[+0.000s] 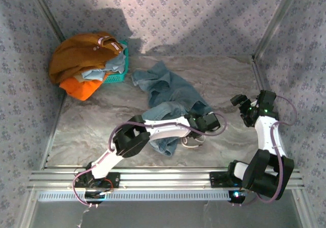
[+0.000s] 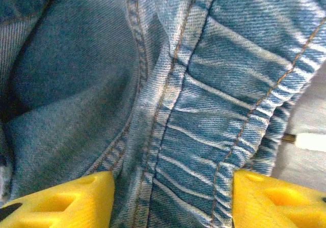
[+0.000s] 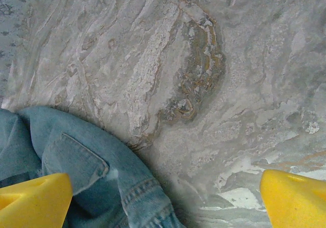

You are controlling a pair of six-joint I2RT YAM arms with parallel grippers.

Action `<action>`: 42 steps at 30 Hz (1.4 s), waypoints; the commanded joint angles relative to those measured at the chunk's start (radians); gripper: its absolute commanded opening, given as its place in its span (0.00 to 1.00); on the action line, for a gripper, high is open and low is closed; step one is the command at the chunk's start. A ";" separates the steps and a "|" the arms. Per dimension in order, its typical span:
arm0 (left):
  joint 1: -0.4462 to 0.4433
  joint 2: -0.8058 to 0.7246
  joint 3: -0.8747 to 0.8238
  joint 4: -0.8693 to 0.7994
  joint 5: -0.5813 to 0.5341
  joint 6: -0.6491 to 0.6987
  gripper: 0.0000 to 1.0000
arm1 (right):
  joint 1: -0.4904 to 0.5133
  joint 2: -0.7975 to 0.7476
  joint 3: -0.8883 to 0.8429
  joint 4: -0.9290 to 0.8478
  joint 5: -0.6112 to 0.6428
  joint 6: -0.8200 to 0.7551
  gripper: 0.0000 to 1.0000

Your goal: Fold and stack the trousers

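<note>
Sprawling crumpled across the middle of the marbled table (image 1: 229, 75), the faded denim trousers (image 1: 170, 93) ridge between the left gripper's (image 2: 173, 179) half-spread fingers, hold unclear; the right gripper (image 3: 165, 187) gapes empty over the table.

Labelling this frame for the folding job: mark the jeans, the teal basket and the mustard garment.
jeans (image 1: 170, 88), top view, crumpled upper section.
teal basket (image 1: 116, 78), top view, its near side wall.
mustard garment (image 1: 76, 55), top view, middle of the heap.

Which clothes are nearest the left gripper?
The blue jeans, right under the left gripper; the brown garment and orange cloth are heaped by the far basket.
</note>
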 commanded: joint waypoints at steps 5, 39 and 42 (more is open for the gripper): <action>0.023 -0.009 -0.056 0.069 0.013 0.029 0.48 | -0.006 -0.044 0.008 -0.019 -0.024 0.005 0.96; 0.072 0.146 0.194 0.023 0.239 0.019 0.00 | -0.090 -0.062 0.020 0.008 -0.055 0.042 0.95; 0.078 0.073 0.227 -0.016 0.196 0.009 0.00 | -0.077 -0.066 0.022 0.007 -0.049 0.036 0.94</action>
